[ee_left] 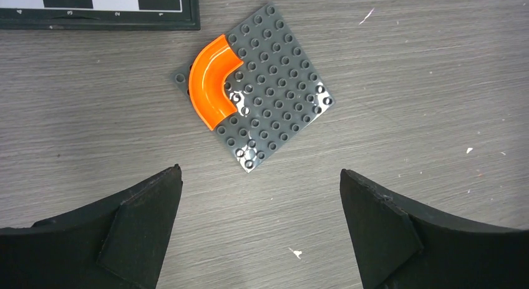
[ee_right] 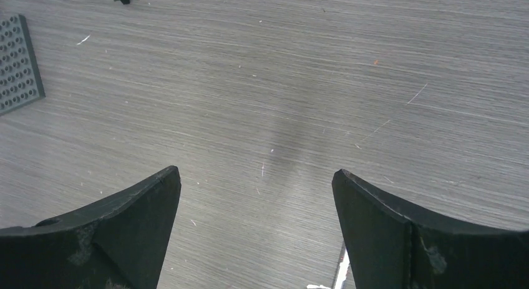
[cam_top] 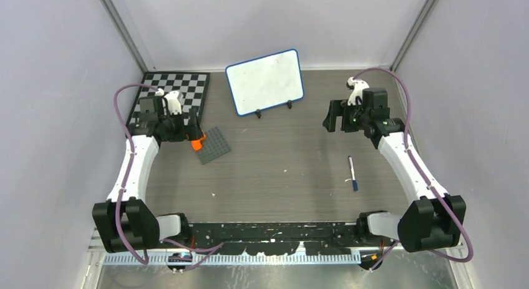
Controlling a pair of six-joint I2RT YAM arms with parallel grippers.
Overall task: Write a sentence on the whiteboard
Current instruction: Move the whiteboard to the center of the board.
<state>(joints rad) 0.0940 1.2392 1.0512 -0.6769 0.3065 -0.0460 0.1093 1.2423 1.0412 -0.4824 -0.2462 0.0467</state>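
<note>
The whiteboard (cam_top: 265, 82), white with a blue frame, leans on two small black feet at the back middle of the table. Its face looks blank and no sentence shows on it. A white marker with a blue cap (cam_top: 352, 173) lies flat on the table at the right, in front of my right gripper (cam_top: 330, 117). That gripper hangs open over bare wood (ee_right: 256, 170), with a sliver of the marker (ee_right: 342, 270) beside its right finger. My left gripper (cam_top: 190, 128) is open above the table (ee_left: 260, 171), just short of the grey studded plate.
A grey studded plate (ee_left: 274, 89) carrying an orange curved piece (ee_left: 212, 83) lies left of centre. Behind it sits a black-and-white checkerboard (cam_top: 178, 92). Grey walls close in the left, right and back. The arm bases and a black rail (cam_top: 274, 233) line the near edge.
</note>
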